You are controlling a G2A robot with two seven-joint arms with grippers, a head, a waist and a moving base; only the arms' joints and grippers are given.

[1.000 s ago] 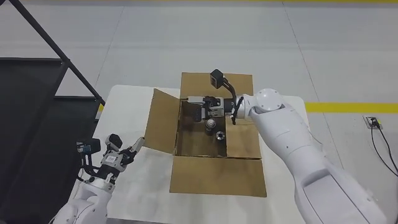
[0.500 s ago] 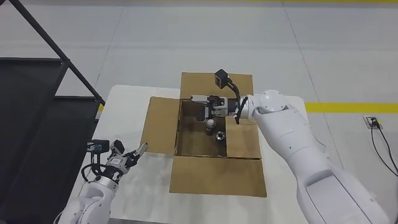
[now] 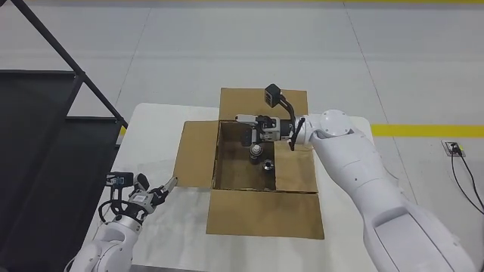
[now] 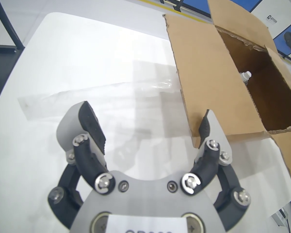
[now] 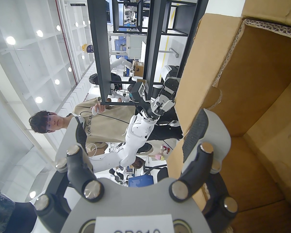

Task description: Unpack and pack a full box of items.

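An open cardboard box [image 3: 261, 196] stands on the white table [image 3: 151, 140] with its flaps spread out. Two small bottles [image 3: 256, 151] stand inside; the left wrist view catches a white cap [image 4: 245, 75] of one. My right gripper [image 3: 243, 119] hangs over the box's far left corner, open and holding nothing. In its wrist view the right gripper [image 5: 138, 129] has the edge of the cardboard wall [image 5: 208, 73] beside one finger. My left gripper [image 3: 165, 190] hovers open and empty over the table, just off the corner of the left flap [image 4: 203, 78].
A clear plastic sheet [image 4: 99, 93] lies flat on the table ahead of my left gripper [image 4: 148, 122]. A black metal rack [image 3: 45, 121] stands off the table's left side. The table's front left edge is close to the left arm.
My left gripper has moved down beside the left flap, and that flap now lies lower. The right gripper has shifted slightly to the right over the box.
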